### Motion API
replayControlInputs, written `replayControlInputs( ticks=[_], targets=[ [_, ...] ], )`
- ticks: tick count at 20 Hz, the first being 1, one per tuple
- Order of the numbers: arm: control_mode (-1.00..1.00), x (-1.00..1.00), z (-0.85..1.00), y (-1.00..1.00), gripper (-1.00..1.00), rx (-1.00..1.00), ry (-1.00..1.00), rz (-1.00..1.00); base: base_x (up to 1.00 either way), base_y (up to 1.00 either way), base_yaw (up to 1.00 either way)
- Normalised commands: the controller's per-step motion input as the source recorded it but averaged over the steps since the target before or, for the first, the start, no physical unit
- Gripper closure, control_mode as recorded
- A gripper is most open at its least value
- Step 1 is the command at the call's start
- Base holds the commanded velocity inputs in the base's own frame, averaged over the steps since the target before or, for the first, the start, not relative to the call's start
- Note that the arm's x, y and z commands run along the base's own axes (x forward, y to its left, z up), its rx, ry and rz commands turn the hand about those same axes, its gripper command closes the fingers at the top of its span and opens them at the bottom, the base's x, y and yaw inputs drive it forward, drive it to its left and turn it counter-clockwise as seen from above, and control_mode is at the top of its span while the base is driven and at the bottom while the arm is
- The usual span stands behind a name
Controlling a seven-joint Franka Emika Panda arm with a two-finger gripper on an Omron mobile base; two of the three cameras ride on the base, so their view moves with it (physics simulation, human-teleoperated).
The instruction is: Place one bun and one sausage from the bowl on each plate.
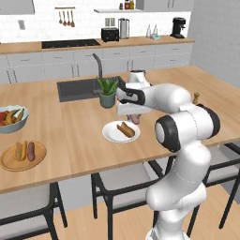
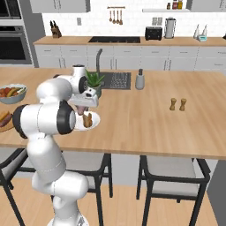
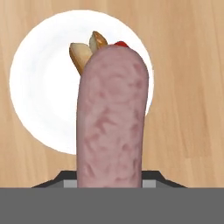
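Observation:
My gripper [image 1: 134, 116] is shut on a pinkish-brown sausage [image 1: 135, 119], which is held level just above the white plate [image 1: 111, 135]. A golden bun [image 1: 125, 129] lies on that plate, right beside the held sausage. In the hand view the sausage [image 3: 111, 122] lies over the white plate [image 3: 39, 87] and covers most of the bun [image 3: 81, 54]. At the far left, the tan wooden plate [image 1: 9, 163] carries another bun [image 1: 19, 151] and another sausage [image 1: 31, 151] side by side. The bowl is in view.
A pale fruit bowl [image 1: 13, 124] sits at the left edge, with a potted plant [image 1: 108, 91] and a sink [image 1: 77, 89] behind the white plate. Two shakers [image 2: 178, 104] and a dispenser [image 2: 140, 79] stand to the right. Stools line the near counter edge.

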Motion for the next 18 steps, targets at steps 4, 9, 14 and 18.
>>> replayControlInputs(
  ticks=[4, 9, 14, 18],
  targets=[
    [-1.00, -0.16, -0.07, 0.64, 1.00, -0.02, 0.01, 0.04, 0.00, 0.00, 0.00],
    [-1.00, 0.36, -0.21, 0.73, 1.00, -0.10, 0.11, 0.08, 0.00, 0.00, 0.00],
    [-1.00, 0.67, -0.40, 0.27, 1.00, -0.08, 0.04, 0.00, 0.00, 0.00, 0.00],
    [-1.00, 0.42, -0.24, 0.03, 1.00, -0.07, 0.05, 0.00, 0.00, 0.00, 0.00]
  ],
)
